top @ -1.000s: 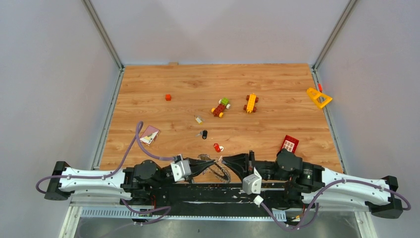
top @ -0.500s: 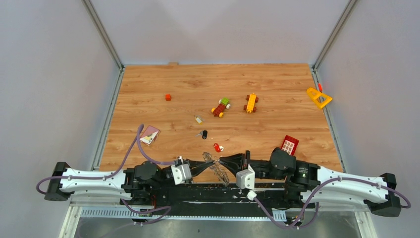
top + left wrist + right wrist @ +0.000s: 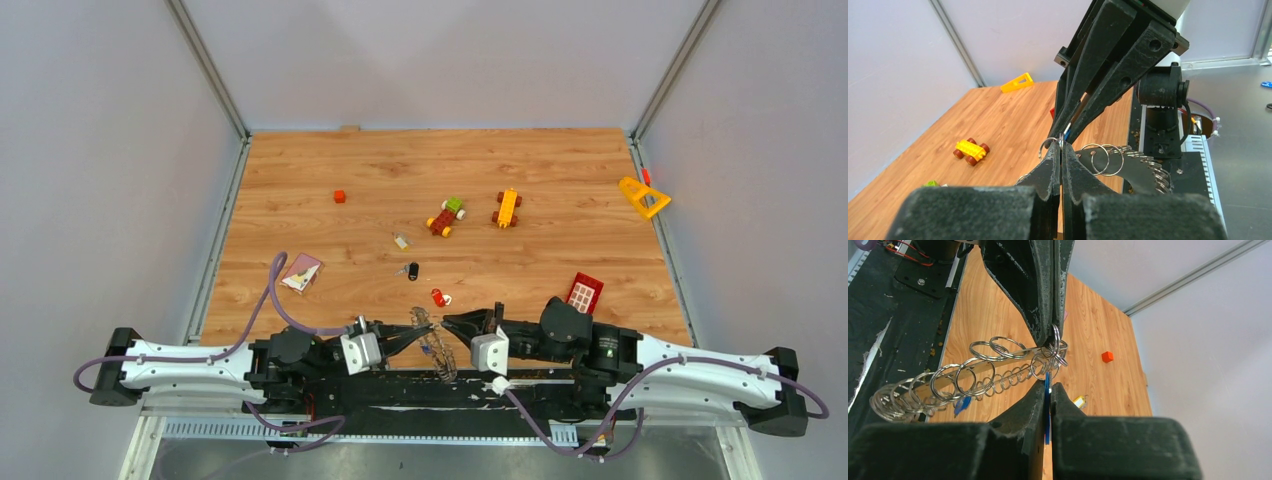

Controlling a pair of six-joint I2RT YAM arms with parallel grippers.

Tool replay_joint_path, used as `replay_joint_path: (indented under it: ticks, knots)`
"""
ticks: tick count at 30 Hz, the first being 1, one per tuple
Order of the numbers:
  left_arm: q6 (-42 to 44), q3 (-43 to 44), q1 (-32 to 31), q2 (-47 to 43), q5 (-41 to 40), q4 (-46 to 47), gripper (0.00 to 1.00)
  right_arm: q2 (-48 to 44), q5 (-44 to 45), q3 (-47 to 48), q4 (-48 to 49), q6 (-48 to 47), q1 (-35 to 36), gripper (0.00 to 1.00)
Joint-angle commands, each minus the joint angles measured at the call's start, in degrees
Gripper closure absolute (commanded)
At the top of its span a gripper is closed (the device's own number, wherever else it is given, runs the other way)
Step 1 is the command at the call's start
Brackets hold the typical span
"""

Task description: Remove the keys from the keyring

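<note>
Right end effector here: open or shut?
Shut on a blue key: the right wrist view shows the right end effector with both fingers pressed against the key, no gap left.

Bright, even light with soft shadows throughout; both wrist views blur their own nearest fingers [image 3: 1045, 172].
</note>
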Motion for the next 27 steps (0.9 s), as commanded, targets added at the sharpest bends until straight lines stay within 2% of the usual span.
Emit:
replay_joint_path:
  ticks: [1,27]
  knots:
    - [1.7,-0.1,0.2,-0.7,1.1,5.2,1.00,0.8,1.1,2.5,1.2,3.1,0.1,1.00]
    - [3.4,-1.0,0.2,-0.7,2.3,6.1,1.00,3.5,-2.3,3.7,0.9,3.4,0.0,1.00]
